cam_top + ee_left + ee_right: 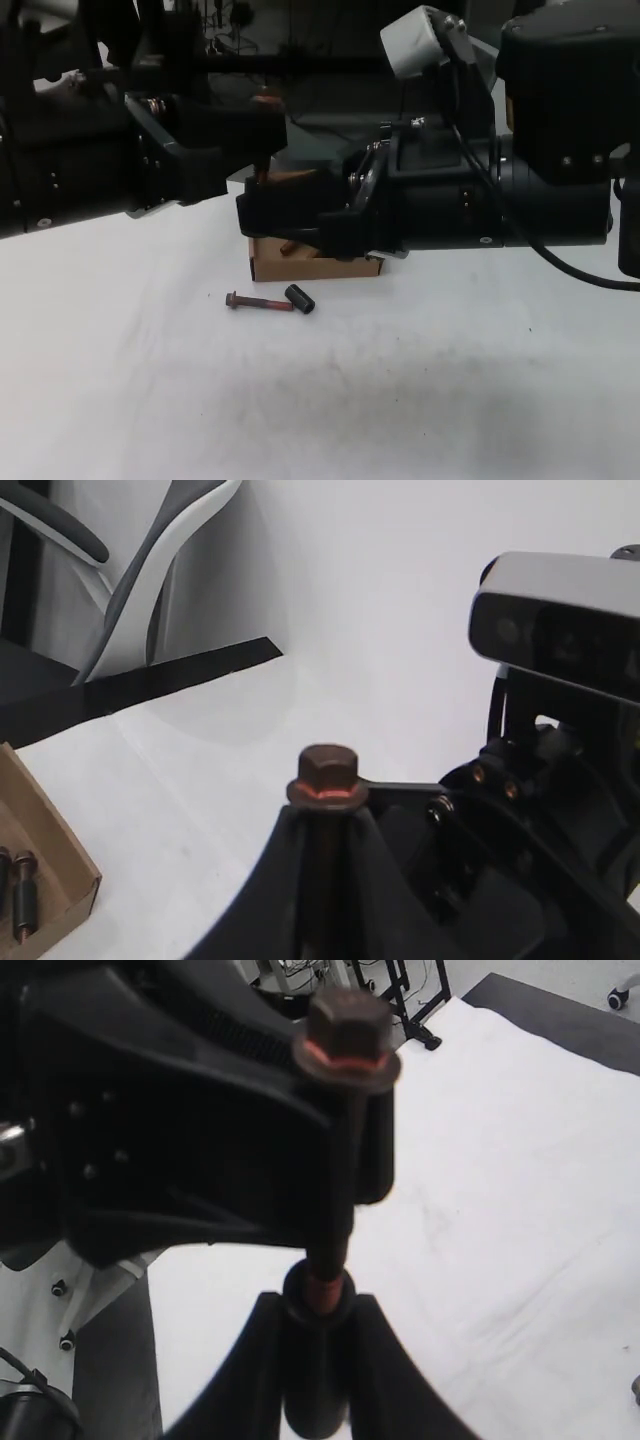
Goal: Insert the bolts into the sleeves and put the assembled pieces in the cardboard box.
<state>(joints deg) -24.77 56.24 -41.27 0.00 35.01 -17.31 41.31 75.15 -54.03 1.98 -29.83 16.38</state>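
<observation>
cardboard box (300, 268): is showing as brown paperboard, matt and unglazed.
table cover (330, 400): white cloth is lying under the box, matt, and is carrying a faint grey smudge in front of the box.
loose bolt (258, 301), in front of the box: reddish coppery metal is giving a dull sheen.
loose sleeve (300, 298), beside it: is looking black and matt.
held bolt (323, 777): coppery metal is glinting softly at the hex head.
held sleeve (316, 1295): is looking black and matt.
left gripper (325, 825), right gripper (316, 1340): are looking like smooth, semi-matt black plastic.
</observation>
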